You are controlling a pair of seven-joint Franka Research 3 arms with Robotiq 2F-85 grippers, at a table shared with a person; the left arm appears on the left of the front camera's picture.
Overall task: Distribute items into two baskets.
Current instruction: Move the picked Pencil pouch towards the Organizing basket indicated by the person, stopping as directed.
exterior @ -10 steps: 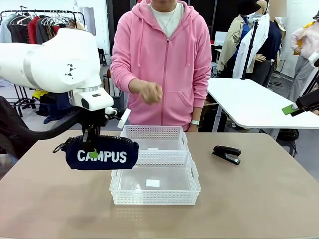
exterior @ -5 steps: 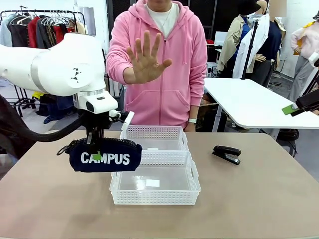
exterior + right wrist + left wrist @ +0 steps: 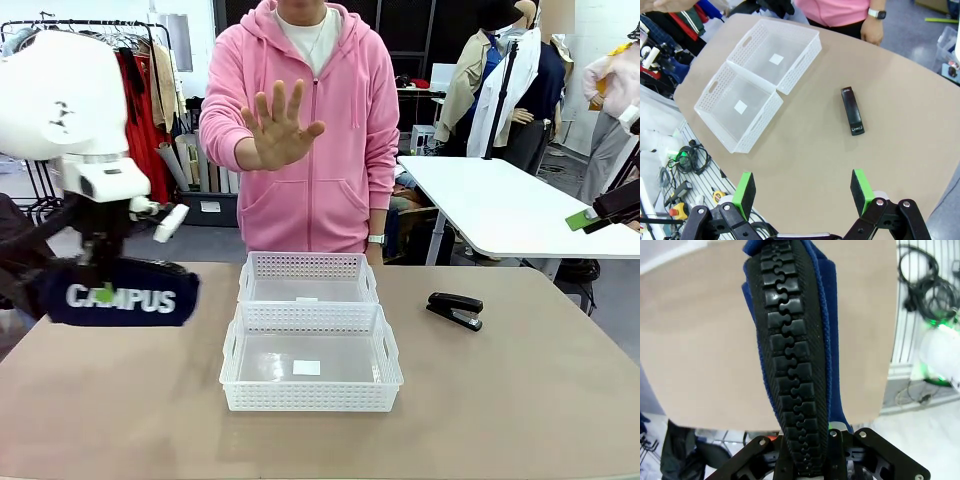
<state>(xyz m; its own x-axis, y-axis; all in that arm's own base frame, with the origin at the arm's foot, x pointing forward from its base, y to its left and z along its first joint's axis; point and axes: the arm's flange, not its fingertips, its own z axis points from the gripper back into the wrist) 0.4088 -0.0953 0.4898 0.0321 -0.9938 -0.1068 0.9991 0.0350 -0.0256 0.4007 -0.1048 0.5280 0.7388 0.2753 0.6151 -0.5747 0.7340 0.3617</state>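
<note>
My left gripper [image 3: 104, 290] is shut on the top of the navy "CAMPUS" pouch [image 3: 120, 294], which hangs above the table's left side, well left of the baskets. In the left wrist view the pouch's black zip [image 3: 790, 355] runs up from between my fingers. Two white lattice baskets stand mid-table, one near [image 3: 311, 369] and one far [image 3: 308, 277]; both look empty apart from a label. The black stapler [image 3: 455, 308] lies on the table right of them. In the right wrist view my right gripper [image 3: 803, 192] is open high above the table, off to the right of the stapler [image 3: 852, 110] and the baskets [image 3: 760, 75].
A person in a pink hoodie stands at the far side holding one open palm [image 3: 278, 125] up toward me. A clothes rack [image 3: 90, 40] stands back left, a white table [image 3: 510, 205] back right. Cables and tools lie on the floor beyond the table edge [image 3: 685, 165].
My left arm has swung left with the pouch, from beside the baskets out over the table's left side. The person raised a hand from a fist into an open palm.
</note>
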